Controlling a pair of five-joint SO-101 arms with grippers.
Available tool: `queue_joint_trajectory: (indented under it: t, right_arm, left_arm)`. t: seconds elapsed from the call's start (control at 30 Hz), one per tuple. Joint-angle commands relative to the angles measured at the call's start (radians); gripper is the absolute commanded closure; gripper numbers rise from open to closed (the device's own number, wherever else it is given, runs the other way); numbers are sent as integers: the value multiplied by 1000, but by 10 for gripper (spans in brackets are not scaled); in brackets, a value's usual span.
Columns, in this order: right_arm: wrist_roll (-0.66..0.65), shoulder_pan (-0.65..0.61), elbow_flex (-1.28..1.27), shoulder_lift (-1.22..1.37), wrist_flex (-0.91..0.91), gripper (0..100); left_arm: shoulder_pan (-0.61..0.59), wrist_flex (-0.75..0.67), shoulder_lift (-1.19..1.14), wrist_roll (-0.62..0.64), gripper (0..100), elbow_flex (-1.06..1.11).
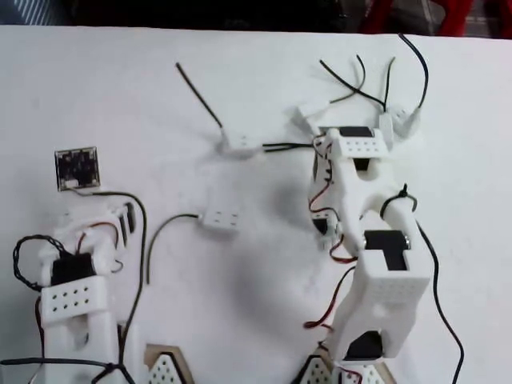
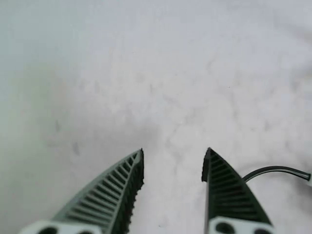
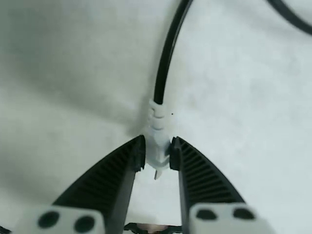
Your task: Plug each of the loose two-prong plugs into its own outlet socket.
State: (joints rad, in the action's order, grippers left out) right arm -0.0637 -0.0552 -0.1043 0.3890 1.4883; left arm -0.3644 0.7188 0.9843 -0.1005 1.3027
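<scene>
Right hand (image 3: 157, 146): ridged black fingers (image 3: 122, 170) closed narrow on a white two-prong plug (image 3: 157, 127) toward the worktop's far right. One metal prong shows between the fingers. The plug has a ribbed collar and a glossy black cable (image 3: 168, 53).
Left hand (image 2: 173, 153): serrated fingers parted wide, holding nothing, over matte white worktop (image 2: 146, 73) by the near left corner.
White socket block (image 1: 220, 218): mid-worktop, dark lead.
Second socket block (image 1: 240, 142): nearer the far edge.
Black circuit board (image 1: 78, 168): markings too small to read.
</scene>
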Motion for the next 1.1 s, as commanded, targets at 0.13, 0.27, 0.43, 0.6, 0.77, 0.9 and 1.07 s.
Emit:
queue_joint_trajectory:
  t: [0.13, 0.27, 0.43, 0.6, 0.77, 0.9, 1.07]
  right_arm:
    - [-5, -24, 23, 22, -18, 922]
    - [0, -25, 23, 30, -16, 920]
    - [2, -25, 23, 22, -16, 924]
    - [-5, -18, 58, 22, -15, 979]
    - [-9, -25, 138, 13, 114, 981]
    - [-89, -18, 204, -102, 232, 981]
    - [-106, -4, 107, -348, 231, 981]
  left_arm:
    - [12, -12, 22, -2, 797, -8]
    - [12, -12, 22, -2, 797, -8]
    - [12, -14, 22, -2, 797, -8]
    - [12, -12, 22, -2, 797, -8]
    - [12, -12, 22, -2, 797, -8]
    - [12, -15, 22, -2, 797, -8]
    - [15, -18, 24, -3, 796, 3]
